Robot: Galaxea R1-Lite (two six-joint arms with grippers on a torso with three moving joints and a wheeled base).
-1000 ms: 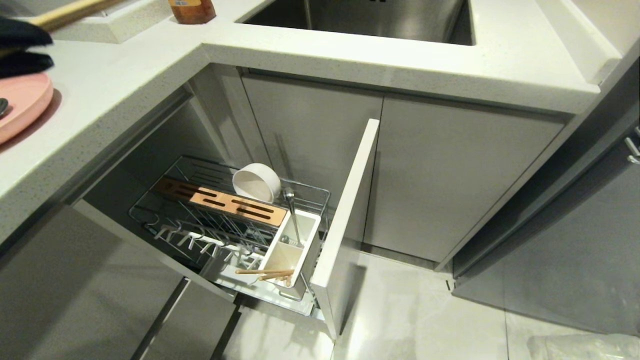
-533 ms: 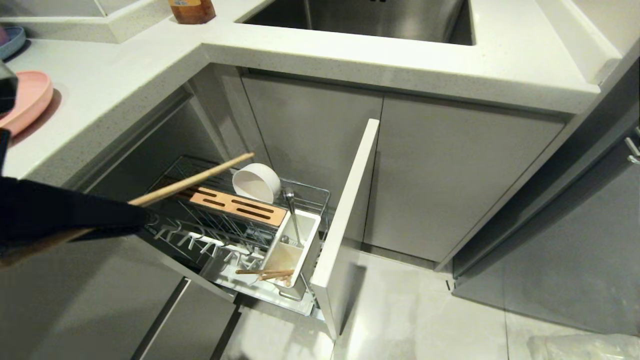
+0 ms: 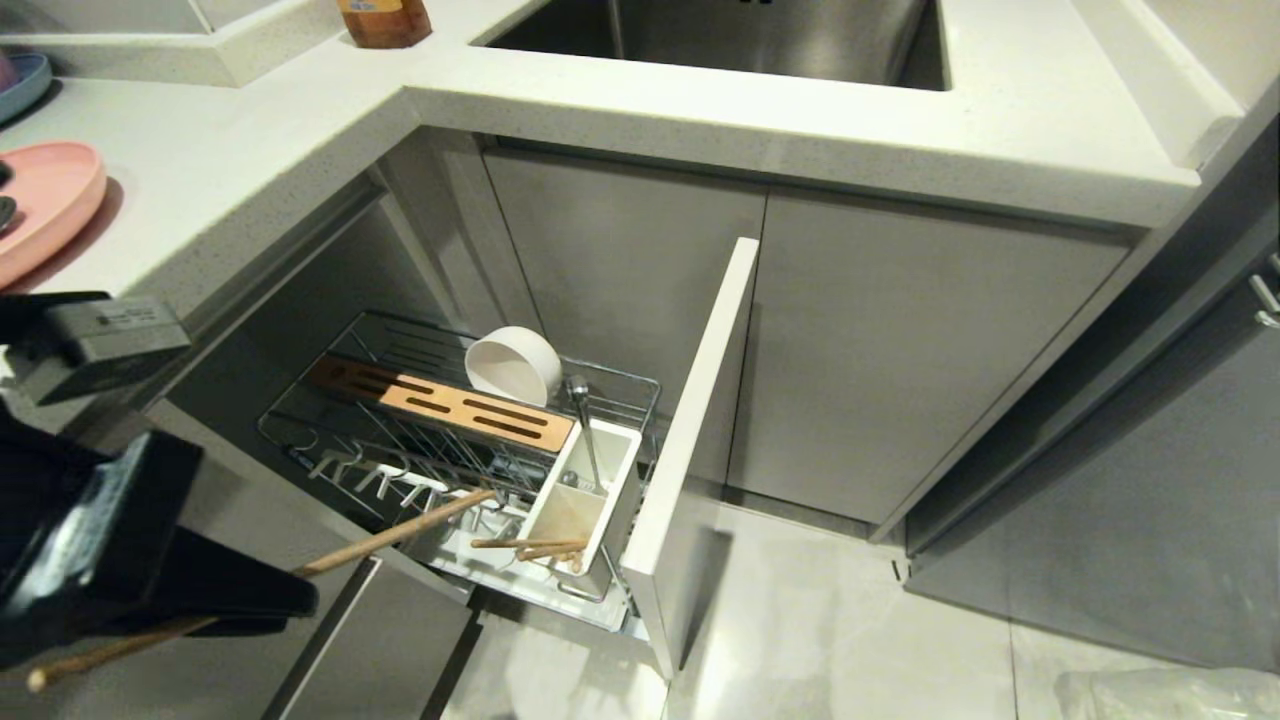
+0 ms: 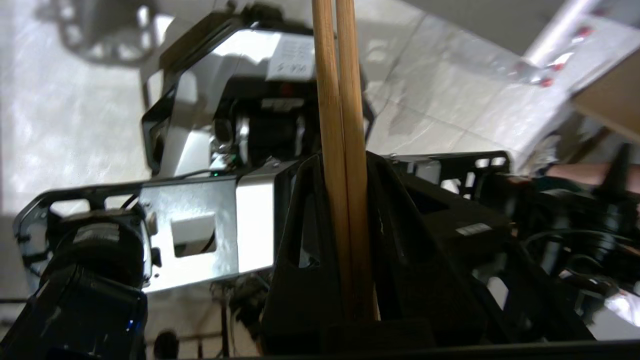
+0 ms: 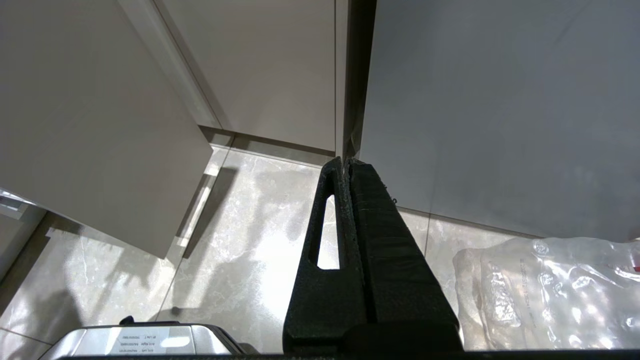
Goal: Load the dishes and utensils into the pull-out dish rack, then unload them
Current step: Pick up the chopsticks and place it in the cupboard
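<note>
Far left, on counter: pink plate [image 3: 45, 205], not yet loaded. Low at left: left gripper [image 3: 255, 600], clamped on pair of wooden chopsticks [image 3: 400, 530]; both sticks pinched side by side between black fingers [image 4: 305, 240] per wrist view. Long axis of held pair: slanting up and rightward, free tips just over white pegs [image 3: 400, 485] of pull-out dish rack [image 3: 450, 420]. Arm pose: low, reaching in from left across open drawer front, wrist angled so sticks point toward rack. Target judged to be white utensil box [image 3: 585, 490], right of tips and nearly in line with stick axis; second pair of chopsticks [image 3: 530, 545] already lying across its near end. Left arm clearly nearer. Further in: white bowl [image 3: 513, 365] behind slotted wooden block [image 3: 450, 405]; metal spoon [image 3: 585, 430] standing in box. Right gripper [image 5: 350, 175]: parked out by floor and cabinet doors, fingers together, empty.
</note>
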